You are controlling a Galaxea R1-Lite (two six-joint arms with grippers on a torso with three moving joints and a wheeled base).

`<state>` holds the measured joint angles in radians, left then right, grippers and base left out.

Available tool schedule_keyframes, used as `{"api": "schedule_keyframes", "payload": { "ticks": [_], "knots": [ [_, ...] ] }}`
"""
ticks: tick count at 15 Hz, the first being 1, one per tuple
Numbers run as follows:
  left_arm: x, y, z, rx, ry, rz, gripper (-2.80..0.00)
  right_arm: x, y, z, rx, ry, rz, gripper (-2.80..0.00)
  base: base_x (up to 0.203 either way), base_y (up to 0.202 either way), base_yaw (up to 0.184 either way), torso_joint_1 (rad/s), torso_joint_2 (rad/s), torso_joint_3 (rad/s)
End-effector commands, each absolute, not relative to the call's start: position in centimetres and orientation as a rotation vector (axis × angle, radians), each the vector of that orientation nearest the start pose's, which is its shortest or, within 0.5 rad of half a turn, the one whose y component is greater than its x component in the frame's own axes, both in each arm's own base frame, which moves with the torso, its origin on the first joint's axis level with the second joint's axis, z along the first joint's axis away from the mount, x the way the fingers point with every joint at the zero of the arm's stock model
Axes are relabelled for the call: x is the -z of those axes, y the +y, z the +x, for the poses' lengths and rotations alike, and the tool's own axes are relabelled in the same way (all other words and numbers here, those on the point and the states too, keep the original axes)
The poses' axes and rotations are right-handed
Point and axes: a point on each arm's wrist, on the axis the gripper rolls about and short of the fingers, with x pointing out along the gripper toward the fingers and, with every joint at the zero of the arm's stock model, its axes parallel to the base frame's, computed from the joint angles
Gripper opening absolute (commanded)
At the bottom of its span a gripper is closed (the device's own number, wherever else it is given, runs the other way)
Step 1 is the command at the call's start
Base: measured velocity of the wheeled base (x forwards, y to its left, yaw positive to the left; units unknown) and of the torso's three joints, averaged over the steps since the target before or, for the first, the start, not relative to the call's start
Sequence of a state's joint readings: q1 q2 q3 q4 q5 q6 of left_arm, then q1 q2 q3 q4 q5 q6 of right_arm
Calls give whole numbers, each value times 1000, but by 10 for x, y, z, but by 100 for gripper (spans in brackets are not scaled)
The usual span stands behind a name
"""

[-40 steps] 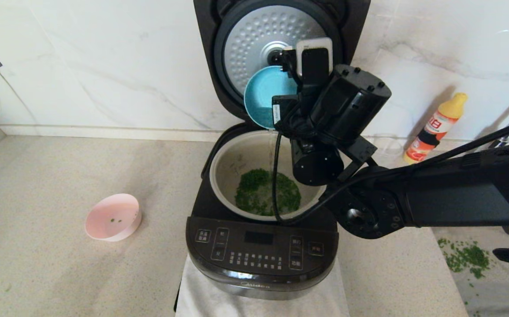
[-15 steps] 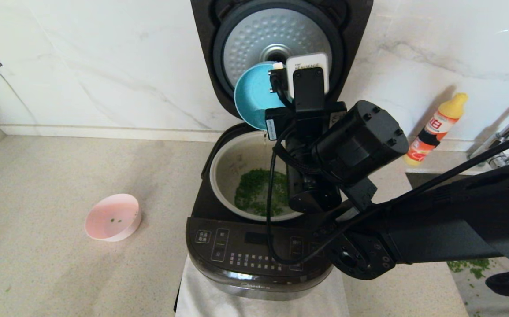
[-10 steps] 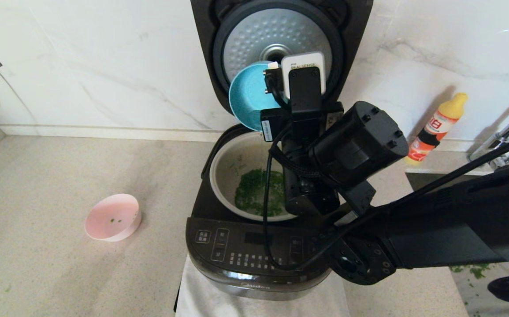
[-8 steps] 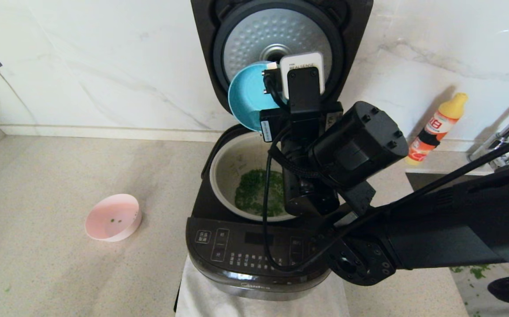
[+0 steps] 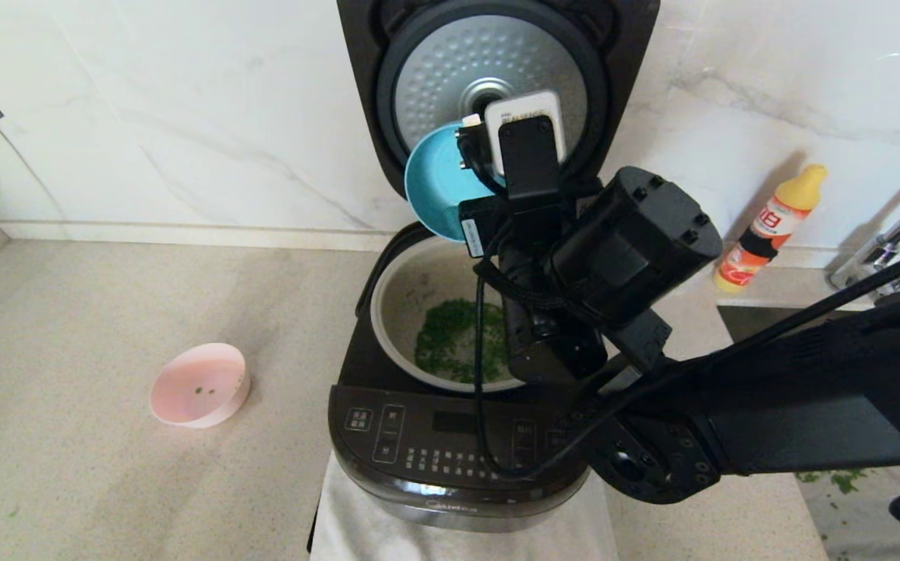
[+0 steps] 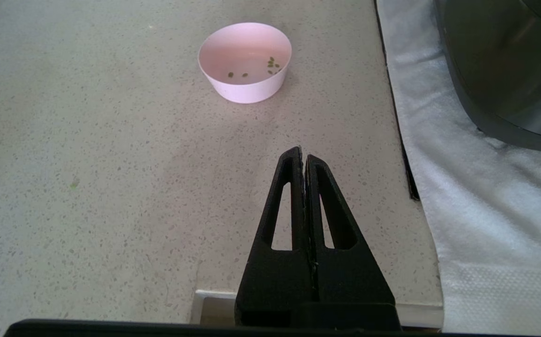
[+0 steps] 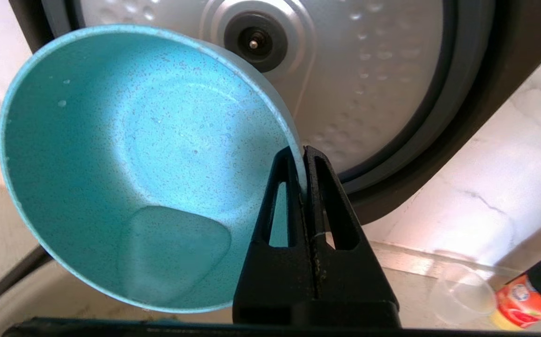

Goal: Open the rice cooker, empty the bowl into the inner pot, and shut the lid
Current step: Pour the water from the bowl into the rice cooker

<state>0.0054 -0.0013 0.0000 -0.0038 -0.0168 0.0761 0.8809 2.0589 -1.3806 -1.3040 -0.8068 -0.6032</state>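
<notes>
Upright lid (image 5: 496,70) blocks behind inner pot (image 5: 411,304); counter (image 5: 107,327) left open except pink bowl (image 5: 200,384).

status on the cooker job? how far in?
Done: lid stands open; green bits lie in the inner pot. In hand: right gripper, shut on the blue bowl rim, holds it tipped over the pot with a little water pooled inside. Left: finish emptying, set the bowl down, close the lid. Left gripper is parked, shut, near the pink bowl.

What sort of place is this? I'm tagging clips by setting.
Most likely a home kitchen counter: a rice cooker stands open on a speckled stone worktop against a marble-look wall, with a yellow-capped bottle and what looks like a tap at the far right.
</notes>
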Motion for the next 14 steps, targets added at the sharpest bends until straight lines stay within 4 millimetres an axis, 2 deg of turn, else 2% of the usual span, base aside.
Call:
{"api": "schedule_keyframes", "payload": {
  "ticks": [1,5,8,11,14],
  "knots": [
    [-74,-1,-22,11,3,77,-280,-283,293,261,52,-392,-143,-280,0,0,0,0,0,0],
    [-74,-1,-22,11,3,77,-280,-288,285,257,18,-271,-186,-280,0,0,0,0,0,0],
    [-74,-1,-22,11,3,77,-280,-297,270,247,-27,-123,-167,-280,0,0,0,0,0,0],
    [-74,-1,-22,11,3,77,-280,-315,241,241,-21,-12,-89,-280,0,0,0,0,0,0],
    [-74,-1,-22,11,3,77,-280,-336,212,230,-9,24,-27,-280,0,0,0,0,0,0]
  ]
}}
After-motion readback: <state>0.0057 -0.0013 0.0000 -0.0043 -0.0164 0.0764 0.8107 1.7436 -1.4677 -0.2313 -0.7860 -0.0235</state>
